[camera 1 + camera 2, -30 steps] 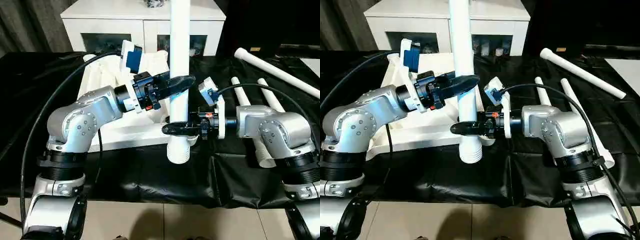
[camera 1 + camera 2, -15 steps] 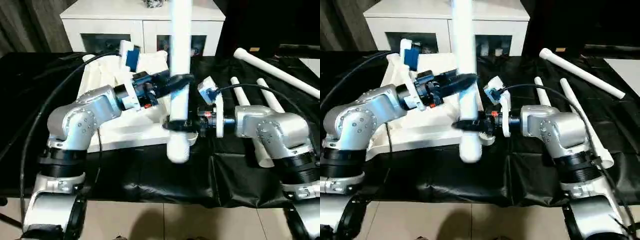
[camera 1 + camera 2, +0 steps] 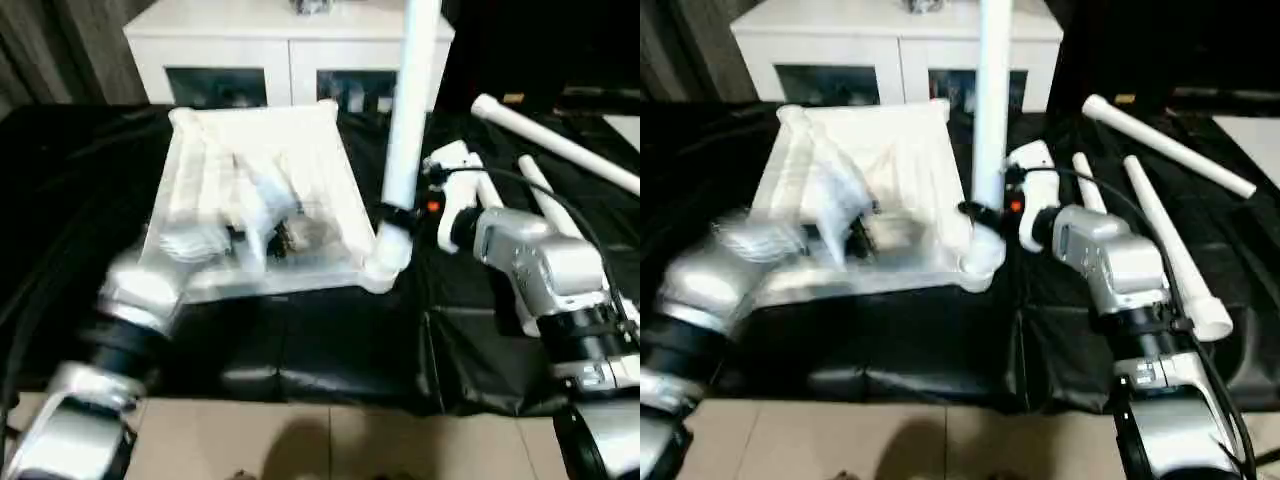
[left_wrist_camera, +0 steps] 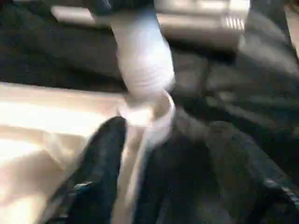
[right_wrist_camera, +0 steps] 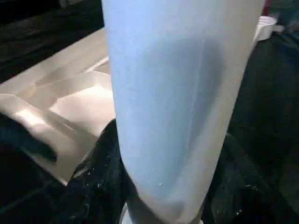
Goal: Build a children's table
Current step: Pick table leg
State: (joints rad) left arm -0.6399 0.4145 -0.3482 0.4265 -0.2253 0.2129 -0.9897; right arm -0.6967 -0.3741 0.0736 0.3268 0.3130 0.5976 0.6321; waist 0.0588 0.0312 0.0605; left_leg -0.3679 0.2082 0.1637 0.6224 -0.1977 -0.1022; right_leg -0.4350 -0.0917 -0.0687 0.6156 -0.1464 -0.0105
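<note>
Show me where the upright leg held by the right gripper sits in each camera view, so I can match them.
Left eye: upright leg, right of centre, foot at the tabletop's near corner.
Right eye: centre.
Left wrist: above the corner socket.
Right wrist: broad tube across the middle.
Shared landmark: the white tabletop.

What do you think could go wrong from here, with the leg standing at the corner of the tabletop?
1. The leg stands with its foot at the corner socket, gripped by the right gripper alone, low down; the long upper part could tilt and jam or miss the socket.
2. The left gripper hangs close by that socket and could knock the joint.
3. The tabletop lies loose on the black cloth; a push might slide it.
</note>
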